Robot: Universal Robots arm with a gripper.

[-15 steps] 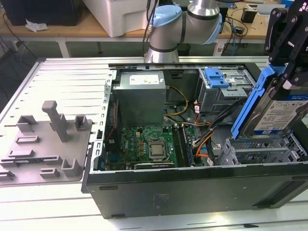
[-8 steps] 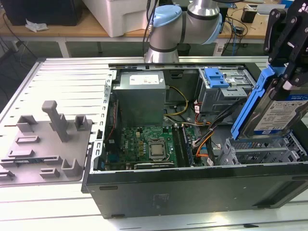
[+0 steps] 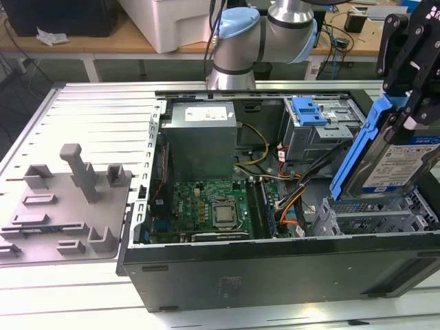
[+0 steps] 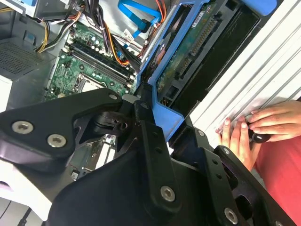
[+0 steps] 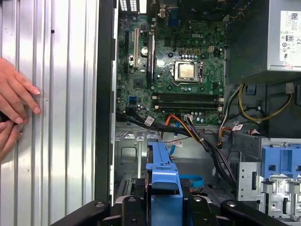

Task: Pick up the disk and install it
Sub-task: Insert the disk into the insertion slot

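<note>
The disk (image 3: 405,161), a silver drive with a white-and-blue label in a blue plastic carrier (image 3: 359,152), hangs tilted on edge above the open computer case's front corner, at the exterior view's right. My gripper (image 3: 407,117) is shut on it from above, its black fingers (image 3: 412,65) clamping the carrier. Just below the disk lies a grey perforated metal bay (image 3: 371,218). In both wrist views the disk's blue carrier (image 4: 188,61) (image 5: 162,176) sticks out from between my black jaws, over the case's inside.
The open case holds a green motherboard (image 3: 216,206), a grey power-supply box (image 3: 203,134), a grey drive cage with a blue latch (image 3: 309,113) and loose cables (image 3: 292,189). A person's hands (image 5: 14,103) rest on the ribbed table beside the case. A grey fixture plate (image 3: 65,199) lies at the exterior view's left.
</note>
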